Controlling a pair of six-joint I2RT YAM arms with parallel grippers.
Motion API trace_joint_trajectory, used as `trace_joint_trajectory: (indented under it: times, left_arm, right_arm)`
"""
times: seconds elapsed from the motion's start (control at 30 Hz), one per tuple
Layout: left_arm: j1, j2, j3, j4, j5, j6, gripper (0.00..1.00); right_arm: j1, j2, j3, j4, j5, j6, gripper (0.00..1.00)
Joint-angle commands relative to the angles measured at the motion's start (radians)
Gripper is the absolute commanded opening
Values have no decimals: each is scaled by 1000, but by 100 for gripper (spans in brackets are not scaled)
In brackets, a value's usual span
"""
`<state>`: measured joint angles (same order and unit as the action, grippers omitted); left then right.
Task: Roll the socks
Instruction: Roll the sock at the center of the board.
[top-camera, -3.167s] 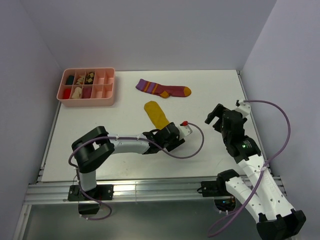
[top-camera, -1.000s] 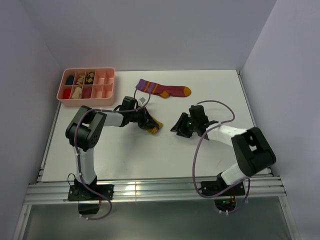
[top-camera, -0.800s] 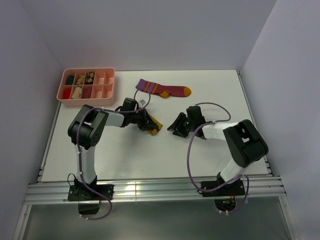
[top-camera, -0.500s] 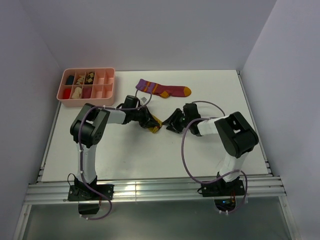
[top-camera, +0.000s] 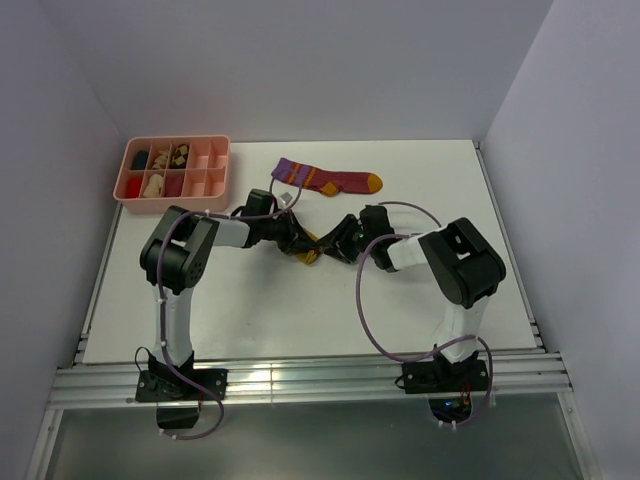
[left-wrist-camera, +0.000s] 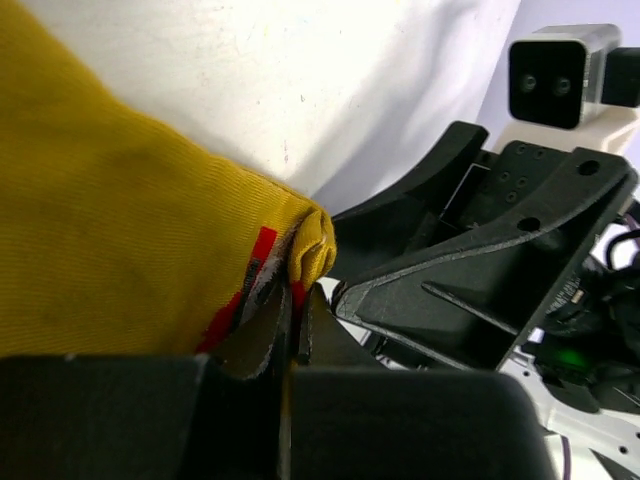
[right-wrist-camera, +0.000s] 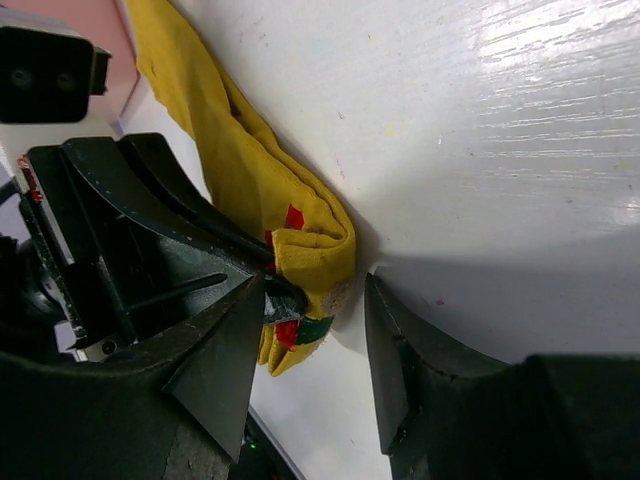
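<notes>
On the white tabletop (top-camera: 400, 300), mid-scene, lies the mustard sock (right-wrist-camera: 250, 180): soft, light, floppy. Left jaws are clamped on its folded end. Right jaws stand apart, straddling that fold, probably best pinched through both layers.

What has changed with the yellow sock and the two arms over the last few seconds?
The yellow sock lay flat before and is now folded over. The left gripper moved from the sock's near end back toward the left and is shut on the fold. The right gripper swung in from the right edge and is open, right at the fold. The striped maroon sock and pink tray stayed put.
</notes>
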<state>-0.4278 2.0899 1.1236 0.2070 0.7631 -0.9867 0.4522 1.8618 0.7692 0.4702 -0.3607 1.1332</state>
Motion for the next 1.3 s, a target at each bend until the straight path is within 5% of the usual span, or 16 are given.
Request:
trace_joint_trajectory:
  times: [0.0, 0.5, 0.77, 0.93, 1.0, 1.27]
  left_arm:
    - [12, -24, -18, 81, 68, -44, 1]
    - [17, -8, -70, 235, 148, -148, 1]
    - [17, -7, -54, 200, 150, -112, 4]
    - [17, -83, -15, -73, -23, 112, 38]
    - [17, -128, -11, -128, -141, 202, 45]
    - [-75, -373, -93, -199, -519, 443, 49]
  right_arm:
    - [-3, 63, -47, -1, 36, 16, 52]
    - [-12, 112, -73, 154, -18, 28, 39]
    - [-20, 90, -62, 90, -18, -30, 0]
    - [-20, 40, -10, -108, 49, -128, 0]
    - [-18, 16, 11, -197, 91, -159, 0]
    - [0, -23, 142, -487, 196, -242, 0]
